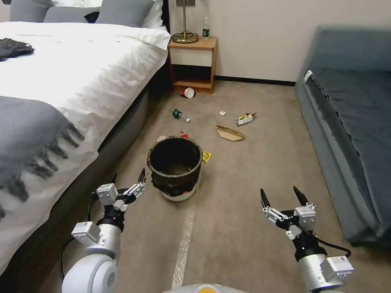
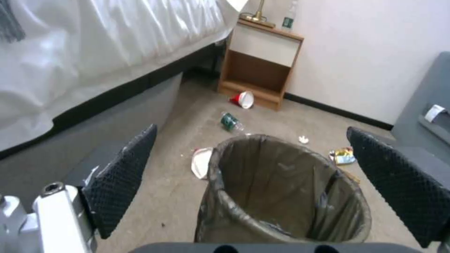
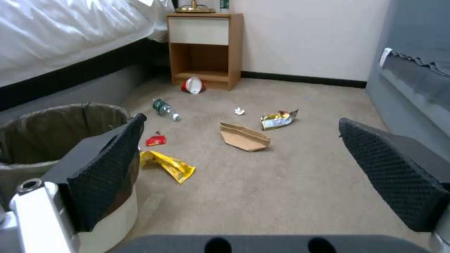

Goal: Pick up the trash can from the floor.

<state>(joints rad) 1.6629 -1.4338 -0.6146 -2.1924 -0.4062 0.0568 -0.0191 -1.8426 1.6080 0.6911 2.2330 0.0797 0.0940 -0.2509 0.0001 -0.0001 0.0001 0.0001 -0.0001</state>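
Black liner plastic folds over the rim of the trash can (image 1: 176, 167), a small round white bin standing upright on the floor (image 1: 252, 179), a beige-grey carpet. The bin sits near the side of the bed (image 1: 61, 81), at the far end of a pale tape stripe (image 1: 185, 236). Its long axis is vertical and its mouth faces up.

The left gripper (image 1: 128, 178) hangs just beside the bin, on the bed side, close to the rim but not touching it. Its fingers are spread wide and hold nothing. In the left wrist view the trash can (image 2: 281, 196) lies straight ahead between the two spread pads (image 2: 123, 179), so the bin is directly in the line of approach.

The right gripper (image 1: 284, 196) hovers well apart from the bin, over bare carpet on the sofa (image 1: 350, 106) side. Its fingers are also wide open and empty. In the right wrist view the trash can (image 3: 56, 133) lies off to one side, outside the finger gap.

The left arm is judged the nearer one. The coming move appears to turn on closing the short forward gap to the near rim wall.

Loose litter, including a red-and-white paper cup (image 1: 188, 93) and a brown paper bag (image 1: 230, 133), lies beyond the bin.
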